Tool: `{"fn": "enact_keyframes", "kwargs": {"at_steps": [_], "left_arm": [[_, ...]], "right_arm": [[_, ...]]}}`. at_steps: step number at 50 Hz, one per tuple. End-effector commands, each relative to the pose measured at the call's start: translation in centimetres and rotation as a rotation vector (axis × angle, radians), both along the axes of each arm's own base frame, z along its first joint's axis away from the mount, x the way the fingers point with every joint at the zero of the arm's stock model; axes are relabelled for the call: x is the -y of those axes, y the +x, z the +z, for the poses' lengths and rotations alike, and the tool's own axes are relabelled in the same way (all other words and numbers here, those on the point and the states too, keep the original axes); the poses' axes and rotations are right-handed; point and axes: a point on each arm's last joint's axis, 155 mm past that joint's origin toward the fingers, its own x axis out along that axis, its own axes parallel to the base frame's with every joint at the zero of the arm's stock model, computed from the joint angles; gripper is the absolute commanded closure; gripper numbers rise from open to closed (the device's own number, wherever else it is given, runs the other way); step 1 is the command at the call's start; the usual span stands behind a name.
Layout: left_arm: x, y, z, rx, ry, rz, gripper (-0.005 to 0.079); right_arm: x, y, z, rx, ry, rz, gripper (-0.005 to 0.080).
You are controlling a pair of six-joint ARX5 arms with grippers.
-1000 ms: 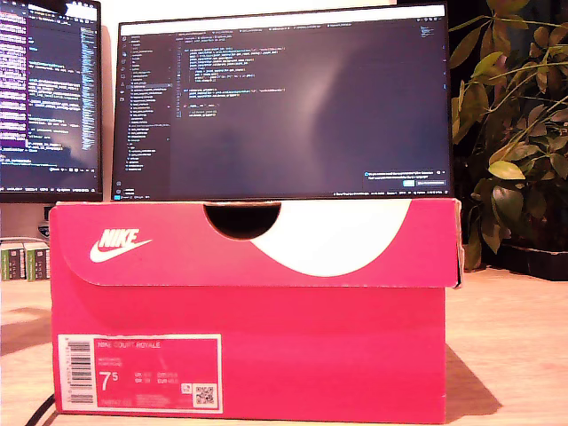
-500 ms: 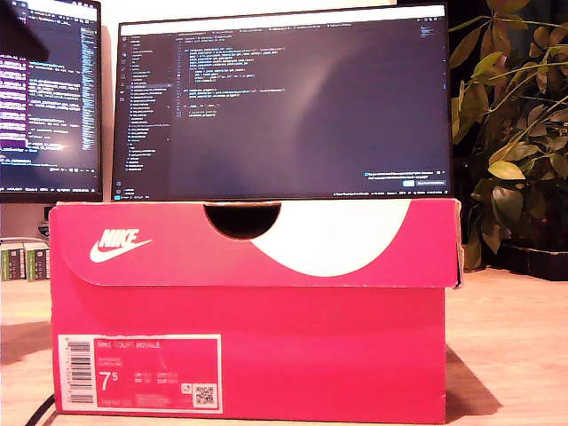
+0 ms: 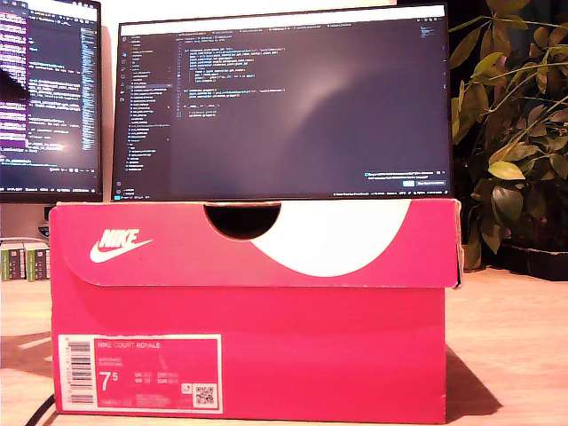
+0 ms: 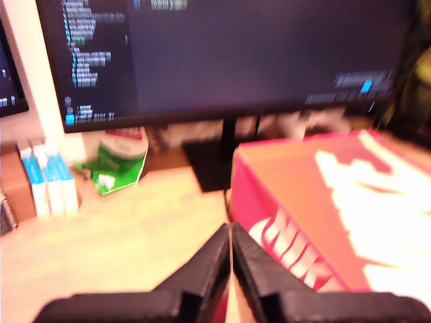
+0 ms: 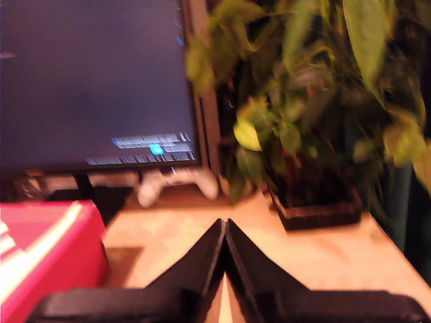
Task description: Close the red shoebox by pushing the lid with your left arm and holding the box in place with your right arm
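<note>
The red shoebox stands in the middle of the exterior view with its lid lying flat down over it. No gripper shows plainly in that view. In the first wrist view my first gripper is shut on nothing, its tips meeting beside the end of the shoebox, above the table. My second gripper is also shut and empty, hanging off a corner of the shoebox, with bare table under it.
Two monitors stand behind the box. A leafy plant fills the exterior view's right, its pot beyond my second gripper. Small blue-white boxes and a green bag lie beyond my first gripper. A white controller sits under the monitor.
A dark blurred shape at the exterior view's upper left has slid down and leftward across the side monitor. The box and its lid have not moved.
</note>
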Motion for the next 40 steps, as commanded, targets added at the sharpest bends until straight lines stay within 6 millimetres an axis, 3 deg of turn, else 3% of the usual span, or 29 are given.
{"fn": "enact_keyframes", "kwargs": {"at_steps": [1, 12, 25, 32, 40], "left_arm": [[0.1, -0.4, -0.7, 0.021, -0.002, -0.003, 0.0762], [-0.1, -0.5, -0.6, 0.089, 0.079, 0.003, 0.0762], [-2.8, 0.6, -0.8, 0.106, 0.141, 0.124, 0.0762], [-3.6, 0.8, -0.5, 0.127, 0.155, 0.148, 0.0762], [-4.0, 0.7, -0.3, 0.161, 0.145, 0.148, 0.0762]], "right_arm": [[0.1, 0.0, 0.0, 0.036, -0.017, -0.005, 0.0765], [0.1, 0.2, -2.1, 0.028, -0.048, -0.005, 0.0765], [0.1, 0.3, -2.6, 0.025, -0.065, -0.003, 0.0765], [0.0, 0.5, -4.1, 0.029, -0.067, 0.000, 0.0765], [0.0, 0.6, -3.9, 0.041, -0.102, 0.001, 0.0765]]}}
